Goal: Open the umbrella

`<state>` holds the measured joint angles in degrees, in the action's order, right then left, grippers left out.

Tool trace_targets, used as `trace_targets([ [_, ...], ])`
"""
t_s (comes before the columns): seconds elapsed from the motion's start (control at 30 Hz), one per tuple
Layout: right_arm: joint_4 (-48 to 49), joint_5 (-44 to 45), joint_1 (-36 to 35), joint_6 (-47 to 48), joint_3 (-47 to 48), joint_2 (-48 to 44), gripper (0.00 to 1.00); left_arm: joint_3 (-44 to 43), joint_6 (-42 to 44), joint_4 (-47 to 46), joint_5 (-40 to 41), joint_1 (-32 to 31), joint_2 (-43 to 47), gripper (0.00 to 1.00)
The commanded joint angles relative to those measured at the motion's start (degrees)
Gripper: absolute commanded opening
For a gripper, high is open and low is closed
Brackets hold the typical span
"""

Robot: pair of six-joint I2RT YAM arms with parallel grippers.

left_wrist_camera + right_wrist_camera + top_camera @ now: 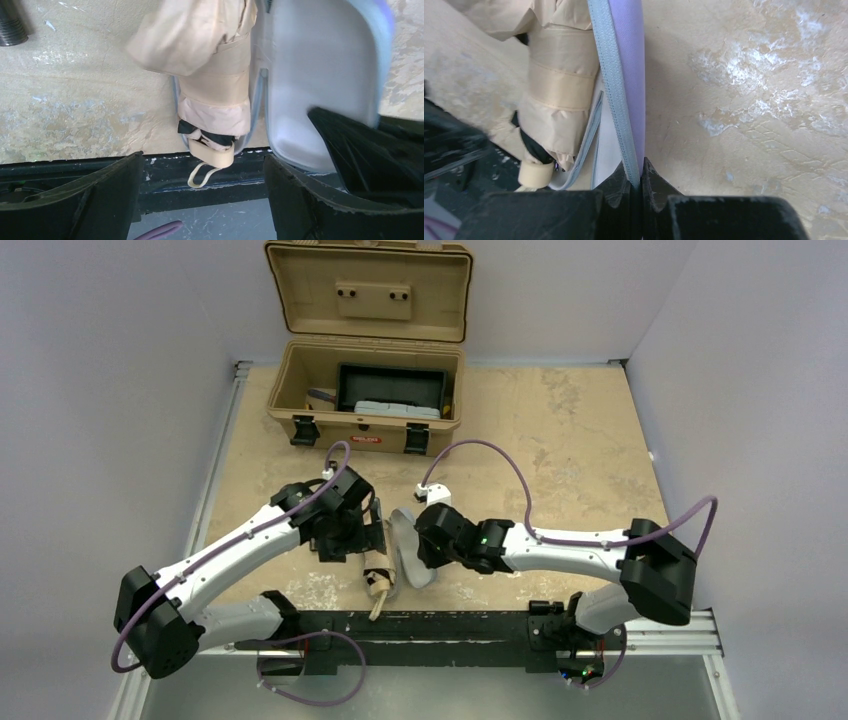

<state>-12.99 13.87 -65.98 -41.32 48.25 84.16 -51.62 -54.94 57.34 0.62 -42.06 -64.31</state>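
The folded cream-tan umbrella (380, 578) lies in the open lavender-grey case (412, 552) near the table's front edge, its tan knob handle (211, 154) and strap toward the black rail. It also shows in the right wrist view (555, 95). My left gripper (204, 192) is open and empty, its jaws wide apart just short of the handle. My right gripper (640, 180) is shut on the raised lid's zippered edge (616, 100) of the case and holds the lid (320, 75) up.
An open tan toolbox (367, 390) stands at the back of the table with a black tray inside. The black mounting rail (450, 625) runs along the front edge. Grey walls close in both sides.
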Motion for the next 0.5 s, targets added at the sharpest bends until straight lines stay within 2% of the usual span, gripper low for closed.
trace_targets([
  [0.0, -2.5, 0.6, 0.1, -0.4, 5.3, -6.6, 0.00, -1.0, -0.2, -1.5, 0.5, 0.1, -1.5, 0.85],
  [0.47, -6.7, 1.1, 0.1, -1.0, 6.1, -12.3, 0.00, -0.1, 0.1, -5.5, 0.1, 0.2, -6.9, 0.81],
])
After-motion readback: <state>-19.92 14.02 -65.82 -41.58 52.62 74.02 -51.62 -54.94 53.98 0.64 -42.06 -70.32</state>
